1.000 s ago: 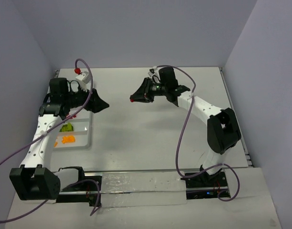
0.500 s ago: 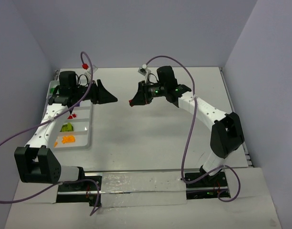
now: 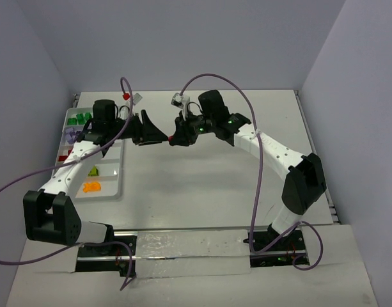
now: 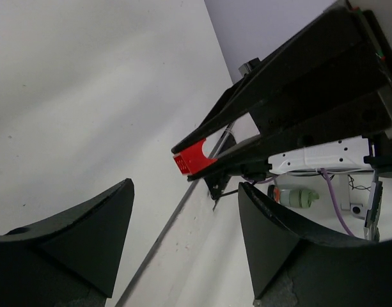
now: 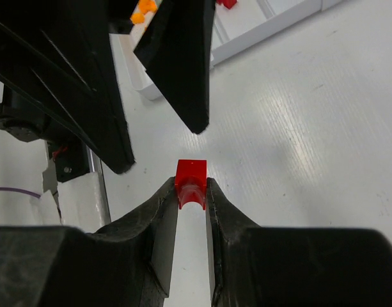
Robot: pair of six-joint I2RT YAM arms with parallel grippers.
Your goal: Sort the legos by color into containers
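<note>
My right gripper (image 5: 191, 192) is shut on a small red lego (image 5: 191, 171), which sticks out past its fingertips above the table. In the top view the right gripper (image 3: 175, 138) points left and meets my left gripper (image 3: 158, 136) tip to tip. The left gripper (image 4: 186, 188) is open, and the red lego (image 4: 194, 157) hangs just beyond its fingertips, not between them. The white tray (image 3: 119, 174) lies at the left with dark green (image 3: 77, 118), purple (image 3: 71, 135), red (image 3: 64, 155), lime (image 3: 92, 171) and orange legos (image 3: 91, 187) in separate compartments.
The two arms nearly touch over the table's middle-left. The tray's near corner (image 5: 144, 89) shows behind the left gripper's black fingers (image 5: 180, 70) in the right wrist view. Walls close the table at the back and both sides.
The left gripper swung right from over the tray toward the centre. The right gripper carried the red lego left to meet it.
</note>
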